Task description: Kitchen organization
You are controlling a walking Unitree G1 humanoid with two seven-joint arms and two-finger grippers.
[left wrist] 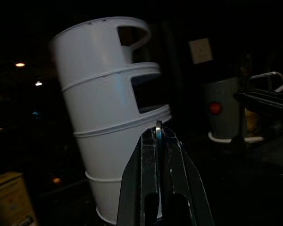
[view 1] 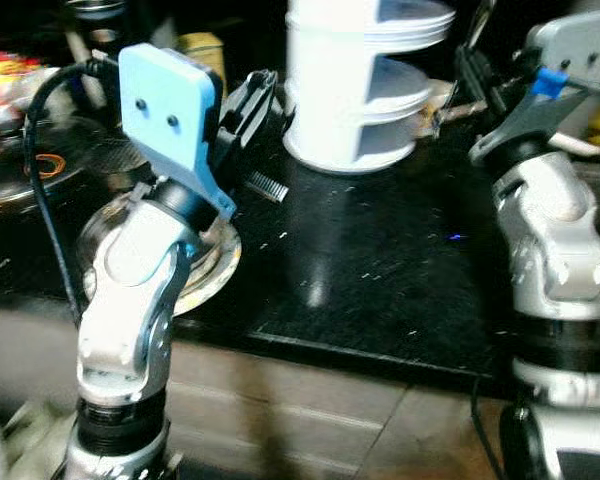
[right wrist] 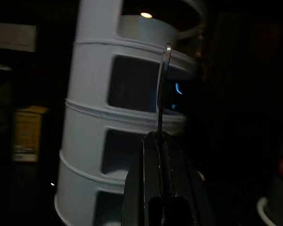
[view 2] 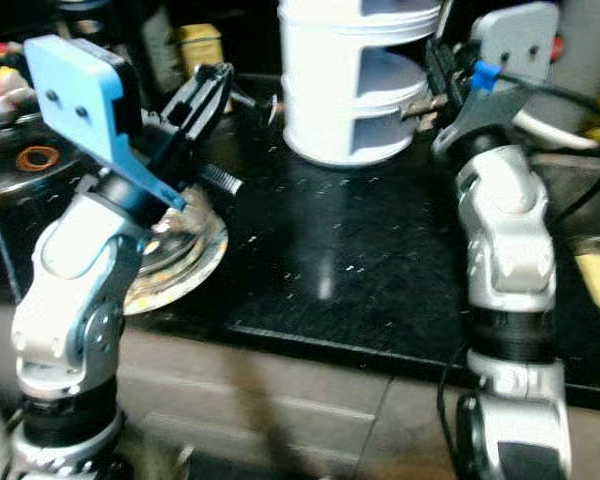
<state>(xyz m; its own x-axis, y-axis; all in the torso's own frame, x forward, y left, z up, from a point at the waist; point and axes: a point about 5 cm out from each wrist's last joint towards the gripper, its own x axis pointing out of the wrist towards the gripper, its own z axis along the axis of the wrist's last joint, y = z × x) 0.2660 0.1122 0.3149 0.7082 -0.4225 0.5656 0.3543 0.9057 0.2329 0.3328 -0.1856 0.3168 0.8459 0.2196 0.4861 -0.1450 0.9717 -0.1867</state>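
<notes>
I have both arms raised at the white tiered rack (view 1: 365, 85), which stands at the back of the black counter (view 1: 380, 270). The left tool (left wrist: 159, 141) is pinched shut on a thin metal strip, and the right tool (right wrist: 161, 141) is shut on a slim metal utensil (right wrist: 163, 84), perhaps cutlery. I judge the next move is slotting each piece through a rack opening, though both wrist views are too dark to name either.

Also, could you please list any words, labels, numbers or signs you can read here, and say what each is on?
None can be read.
Yellow box with a label: print too dark and blurred.
Pale square sign on the dark wall: blank or blurred.
Colourful red-and-yellow packet on the black counter: print blurred.
</notes>
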